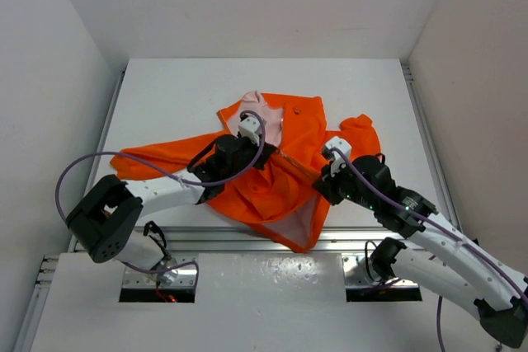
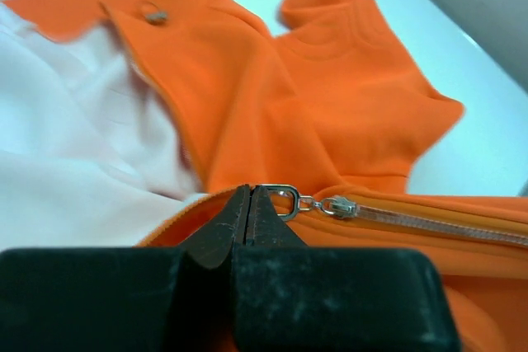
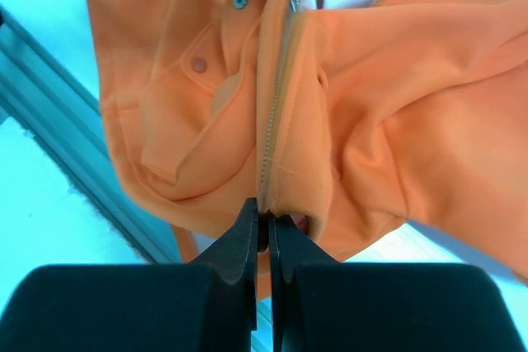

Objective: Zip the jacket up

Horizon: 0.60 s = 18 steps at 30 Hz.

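Observation:
The orange jacket lies crumpled in the middle of the table, its pale pink lining showing at the collar. My left gripper is shut on the silver zipper pull; the slider sits just right of it on the closed zipper. The lining spreads to the left in that view. My right gripper is shut on the jacket's front edge partway along the zipper. The zipper runs stretched between the two grippers. A flap pocket with a snap lies left of it.
The white table is walled in white at the left, back and right. An aluminium rail runs along the near edge, and the jacket's hem hangs over it. The rail also shows in the right wrist view.

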### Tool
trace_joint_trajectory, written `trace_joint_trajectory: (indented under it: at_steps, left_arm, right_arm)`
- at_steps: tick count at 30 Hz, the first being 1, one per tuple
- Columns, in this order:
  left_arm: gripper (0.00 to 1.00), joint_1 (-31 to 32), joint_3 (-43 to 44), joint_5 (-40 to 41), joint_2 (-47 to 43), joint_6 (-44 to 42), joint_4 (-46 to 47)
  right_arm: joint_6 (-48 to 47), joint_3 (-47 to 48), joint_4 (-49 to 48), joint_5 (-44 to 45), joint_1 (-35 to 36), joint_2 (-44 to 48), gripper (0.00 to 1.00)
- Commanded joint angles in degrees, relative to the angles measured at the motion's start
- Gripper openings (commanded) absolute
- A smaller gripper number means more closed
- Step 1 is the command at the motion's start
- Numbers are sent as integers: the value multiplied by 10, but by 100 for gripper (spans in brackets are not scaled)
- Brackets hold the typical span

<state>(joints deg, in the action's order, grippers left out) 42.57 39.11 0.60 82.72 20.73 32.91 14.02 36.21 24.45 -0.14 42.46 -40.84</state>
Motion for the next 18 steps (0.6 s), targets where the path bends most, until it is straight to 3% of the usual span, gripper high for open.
trace_joint_trajectory:
  at_steps: [1,9,18]
  left_arm:
    - [0,-71,32,119,10,-110,-12]
    - [0,-224,112,133,20,-210,-57]
    - [0,-325,219,129,91,-249,-92]
  right_arm:
    - [-22,-1,27,14,-18,24,0]
    - [-19,-21,45,28,-94,48,0]
    - [-8,-30,33,22,-260,44,0]
